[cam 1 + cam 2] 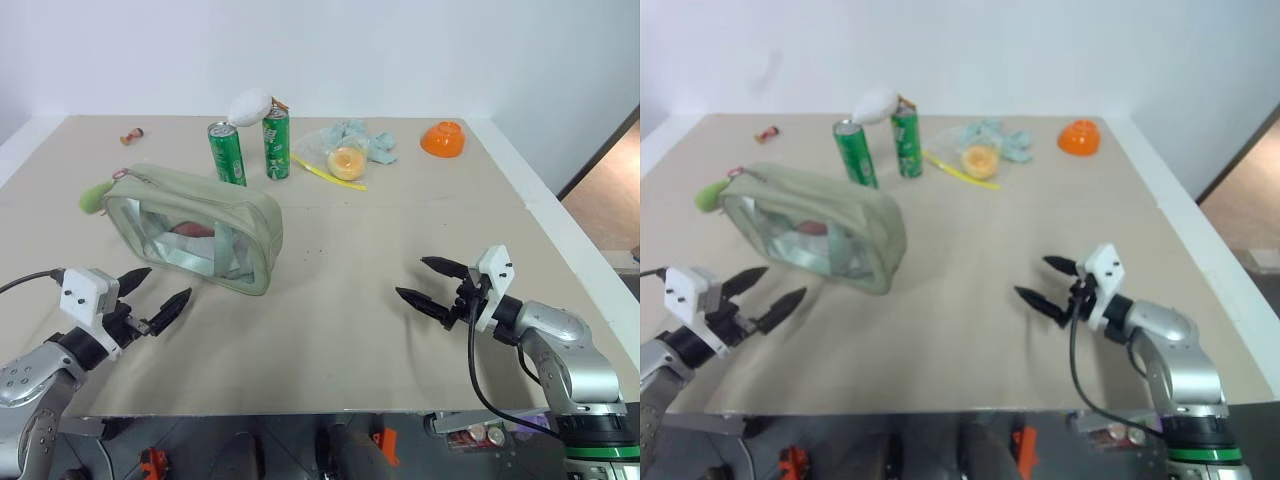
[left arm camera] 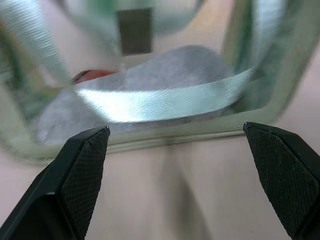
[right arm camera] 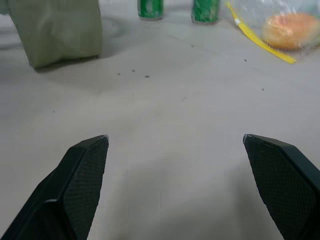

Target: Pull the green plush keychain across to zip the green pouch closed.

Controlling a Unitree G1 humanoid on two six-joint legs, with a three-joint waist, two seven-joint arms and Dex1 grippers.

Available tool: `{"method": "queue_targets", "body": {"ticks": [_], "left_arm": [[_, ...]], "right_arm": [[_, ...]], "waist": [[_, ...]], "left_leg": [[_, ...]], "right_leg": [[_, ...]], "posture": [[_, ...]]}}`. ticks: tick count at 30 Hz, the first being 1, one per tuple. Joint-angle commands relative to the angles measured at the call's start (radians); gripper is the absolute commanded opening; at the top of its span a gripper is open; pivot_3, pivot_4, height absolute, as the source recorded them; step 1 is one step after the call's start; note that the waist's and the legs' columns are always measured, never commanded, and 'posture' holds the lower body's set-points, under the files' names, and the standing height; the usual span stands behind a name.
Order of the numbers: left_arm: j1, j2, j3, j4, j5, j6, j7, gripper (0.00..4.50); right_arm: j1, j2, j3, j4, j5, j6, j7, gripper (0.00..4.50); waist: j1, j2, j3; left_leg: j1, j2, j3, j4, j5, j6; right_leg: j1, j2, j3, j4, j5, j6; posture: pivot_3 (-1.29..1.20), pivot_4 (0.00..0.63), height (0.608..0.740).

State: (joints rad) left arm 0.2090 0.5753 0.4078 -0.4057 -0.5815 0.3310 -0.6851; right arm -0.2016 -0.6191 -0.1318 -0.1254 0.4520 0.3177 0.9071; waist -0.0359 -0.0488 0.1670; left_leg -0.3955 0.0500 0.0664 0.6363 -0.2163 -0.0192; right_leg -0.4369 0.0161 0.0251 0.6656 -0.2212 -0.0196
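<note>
- The left gripper (image 1: pixel 150 293) hovers just in front of the green pouch's near-left end, fingers spread wide and holding nothing. It points at the clear side window, probably so it can steady the bag once pulling starts.
- The green plush keychain (image 1: pixel 94 197) lies at the far-left end of the green pouch (image 1: pixel 200 225), on the tabletop beside the bag's top corner. That suggests the zipper slider sits at that end, with the whole zip track yet to be run.
- The green pouch rests on the table (image 1: pixel 330 330) with its long side angled toward the robot, window facing forward, a reddish item visible inside.
- Two green cans (image 1: pixel 250 145) stand behind the pouch, well clear of the zip line.
- A clear bag with a yellow strip (image 1: pixel 340 160) lies behind and to the right of the pouch; an orange bowl (image 1: pixel 442 138) sits farther right.
- The right gripper (image 1: pixel 432 283) hangs well to the right of the pouch, fingers parted and empty. It seems to be waiting, not yet committed to the keychain.
</note>
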Motion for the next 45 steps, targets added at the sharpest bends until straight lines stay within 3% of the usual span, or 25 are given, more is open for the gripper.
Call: {"method": "queue_targets", "body": {"ticks": [1,5,11,19,26,29,38,45], "left_arm": [[0.064,-0.001,0.018,-0.104,-0.073,0.007,-0.046,4.44],[0.102,-0.012,0.019,-0.154,-0.109,0.023,-0.036,4.44],[0.133,-0.026,0.014,-0.180,-0.107,0.021,-0.008,4.44],[0.128,-0.042,-0.004,-0.161,-0.072,-0.013,-0.003,4.44],[0.100,-0.055,0.001,-0.159,-0.094,-0.026,-0.003,4.44],[0.096,-0.053,0.006,-0.167,-0.102,-0.030,-0.006,4.50],[0.060,-0.017,0.016,-0.213,-0.183,0.027,0.019,4.50],[-0.001,0.020,-0.003,-0.212,-0.185,0.057,0.037,4.50]], "right_arm": [[-0.121,0.033,0.077,-0.259,0.158,0.183,-0.035,4.48],[-0.260,0.096,0.186,-0.330,0.172,0.337,-0.141,4.48],[-0.479,0.313,0.349,-0.293,0.096,0.424,-0.310,4.48],[-0.525,0.429,0.464,-0.158,-0.036,0.369,-0.362,4.48],[-0.548,0.472,0.465,-0.032,-0.107,0.312,-0.360,4.48],[-0.550,0.483,0.459,-0.014,-0.114,0.308,-0.353,3.69],[-0.552,0.487,0.449,-0.009,-0.133,0.307,-0.332,0.52],[-0.555,0.458,0.412,-0.007,-0.150,0.264,-0.320,0.52]], "waist": [[-0.010,0.000,0.000],[-0.009,-0.001,0.000],[-0.009,-0.001,0.000],[-0.006,-0.002,-0.001],[-0.007,-0.002,-0.001],[-0.007,-0.002,-0.001],[-0.007,-0.002,-0.001],[-0.008,-0.002,-0.001]], "left_leg": [[0.000,0.000,0.000,0.000,0.000,0.000],[0.000,0.003,-0.003,0.000,0.000,0.000],[-0.001,0.004,-0.002,0.000,0.000,0.000],[-0.007,0.002,-0.002,0.001,0.000,-0.001],[-0.007,0.002,-0.003,0.002,0.000,-0.001],[-0.007,0.003,-0.003,0.002,0.000,-0.001],[-0.007,0.003,-0.003,0.002,0.000,-0.001],[-0.007,0.003,-0.003,0.002,0.000,-0.001]], "right_leg": [[0.000,0.000,0.000,0.000,0.000,0.000],[0.000,0.003,-0.002,0.001,0.000,-0.001],[-0.001,0.004,-0.002,0.001,0.001,-0.003],[-0.005,0.001,-0.003,0.000,0.000,-0.003],[-0.005,0.001,-0.004,0.001,0.000,-0.003],[-0.005,0.002,-0.004,0.001,0.000,-0.003],[-0.005,0.002,-0.004,0.001,0.000,-0.003],[-0.005,0.002,-0.005,0.000,0.000,-0.003]], "posture": [[0.00,0.150,0.740],[0.00,0.150,0.740],[0.00,0.150,0.740],[0.00,0.150,0.740],[0.00,0.150,0.740],[0.00,0.150,0.740],[0.00,0.150,0.740],[0.00,0.150,0.740]]}}
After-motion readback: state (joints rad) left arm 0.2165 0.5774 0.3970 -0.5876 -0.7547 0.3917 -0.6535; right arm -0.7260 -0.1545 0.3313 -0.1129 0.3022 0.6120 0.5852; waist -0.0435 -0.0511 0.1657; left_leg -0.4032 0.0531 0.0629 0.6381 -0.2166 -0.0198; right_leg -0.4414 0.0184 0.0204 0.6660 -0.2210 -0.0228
